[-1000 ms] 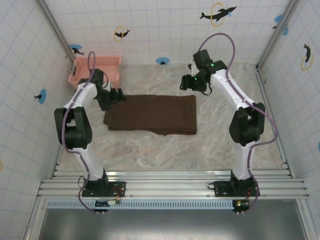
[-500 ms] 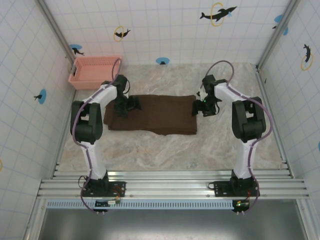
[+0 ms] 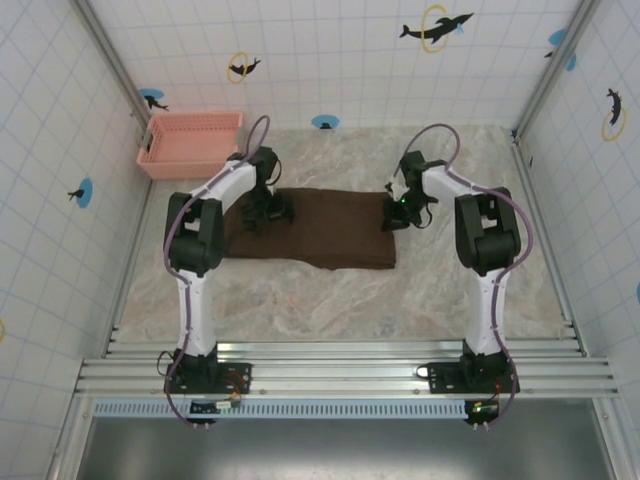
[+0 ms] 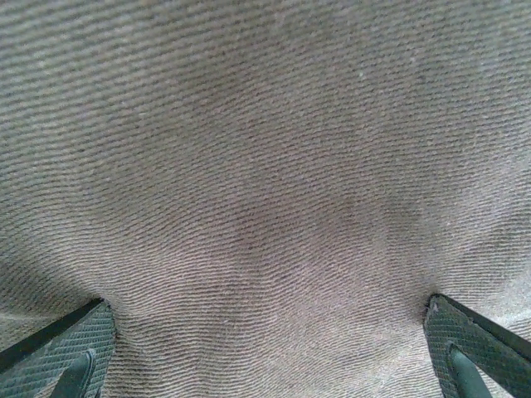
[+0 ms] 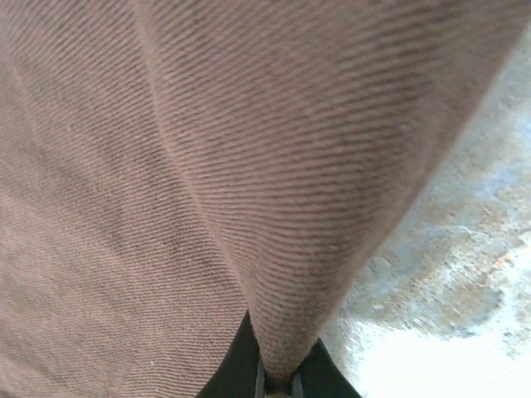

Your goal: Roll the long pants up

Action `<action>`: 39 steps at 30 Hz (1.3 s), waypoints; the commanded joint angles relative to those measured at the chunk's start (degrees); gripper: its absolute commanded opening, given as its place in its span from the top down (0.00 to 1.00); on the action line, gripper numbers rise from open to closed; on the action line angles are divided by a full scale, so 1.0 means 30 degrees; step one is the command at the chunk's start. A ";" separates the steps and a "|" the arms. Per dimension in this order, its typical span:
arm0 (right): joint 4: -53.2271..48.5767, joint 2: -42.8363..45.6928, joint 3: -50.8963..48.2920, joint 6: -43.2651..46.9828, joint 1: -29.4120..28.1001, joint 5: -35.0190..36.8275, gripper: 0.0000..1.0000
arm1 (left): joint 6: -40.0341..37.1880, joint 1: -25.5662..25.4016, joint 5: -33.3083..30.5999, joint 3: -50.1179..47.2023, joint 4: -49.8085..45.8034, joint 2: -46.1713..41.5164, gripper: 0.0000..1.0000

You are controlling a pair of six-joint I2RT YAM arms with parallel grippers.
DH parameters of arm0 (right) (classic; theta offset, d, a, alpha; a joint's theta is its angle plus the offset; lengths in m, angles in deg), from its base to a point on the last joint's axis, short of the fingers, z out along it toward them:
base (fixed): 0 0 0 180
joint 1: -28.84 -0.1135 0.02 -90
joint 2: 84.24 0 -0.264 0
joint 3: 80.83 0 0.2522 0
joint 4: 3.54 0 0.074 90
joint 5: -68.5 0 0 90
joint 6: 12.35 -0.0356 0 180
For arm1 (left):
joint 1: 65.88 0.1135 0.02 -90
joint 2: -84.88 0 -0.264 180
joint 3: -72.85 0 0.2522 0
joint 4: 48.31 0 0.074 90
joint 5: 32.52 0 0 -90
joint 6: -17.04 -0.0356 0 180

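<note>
One pink basket [image 3: 190,143] sits far left, the left gripper [image 3: 270,213] rests wide open on the one ribbed, dark brown long pants [image 3: 330,232] lying flat on the stony table [image 3: 300,300], and the right gripper [image 3: 394,218] pinches their right edge.

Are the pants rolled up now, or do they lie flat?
Flat. The pants lie spread as a rectangle on the table; no roll shows at either end.
</note>
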 commanded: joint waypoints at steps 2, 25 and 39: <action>-0.0307 0.2370 -0.1720 -0.0924 0.0459 0.0445 0.98 | 0.0563 -0.1096 0.1656 0.2386 0.0095 0.3741 0.03; -0.2066 0.8178 -0.9101 -0.4907 -0.4987 -0.1964 0.86 | 1.0115 -0.3369 0.7213 1.3145 0.7672 1.2922 0.03; -0.5935 0.7491 -0.2889 -0.2325 -0.4767 -0.1888 0.30 | 0.6864 -0.2381 0.5558 1.1355 0.7169 0.8994 0.02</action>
